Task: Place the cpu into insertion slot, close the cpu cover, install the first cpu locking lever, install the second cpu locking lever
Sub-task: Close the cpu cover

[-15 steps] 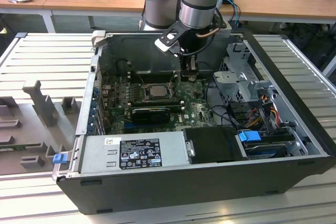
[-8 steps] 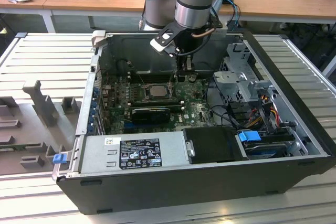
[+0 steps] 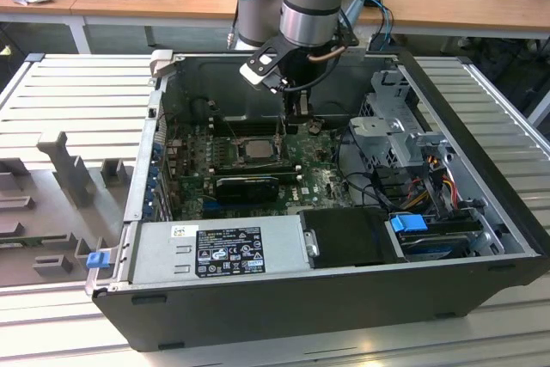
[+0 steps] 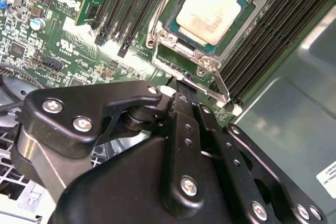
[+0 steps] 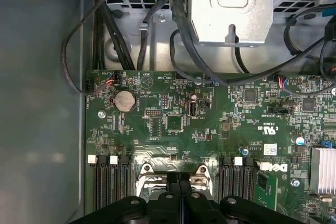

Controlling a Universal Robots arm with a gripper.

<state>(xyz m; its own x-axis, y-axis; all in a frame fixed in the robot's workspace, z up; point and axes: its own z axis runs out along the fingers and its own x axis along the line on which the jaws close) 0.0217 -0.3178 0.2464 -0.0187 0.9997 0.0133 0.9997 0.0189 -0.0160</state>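
The cpu (image 4: pixel 212 11), a pale silver square, lies flat in the insertion slot (image 4: pixel 173 27) on the green board; in the exterior view the cpu (image 3: pixel 256 147) sits mid-board. The cpu cover (image 4: pixel 206 62), a silvery frame, stands raised beside the chip. A thin locking lever (image 4: pixel 223 88) runs along the socket's near edge. My gripper (image 4: pixel 181 92) is shut, fingers pressed together with nothing visible between them, its tips at the raised cover beside the socket. In the first wrist view the gripper (image 5: pixel 180 181) hangs over the socket's edge (image 5: pixel 173 170). In the exterior view the gripper (image 3: pixel 298 118) hangs just right of the cpu.
Long black memory slots (image 4: pixel 131 9) flank the socket on both sides. A drive cage (image 3: pixel 400 131) with cables (image 5: pixel 184 35) stands at the exterior view's right, the power supply (image 3: pixel 219 251) along the front. The case walls (image 3: pixel 142 178) enclose the board.
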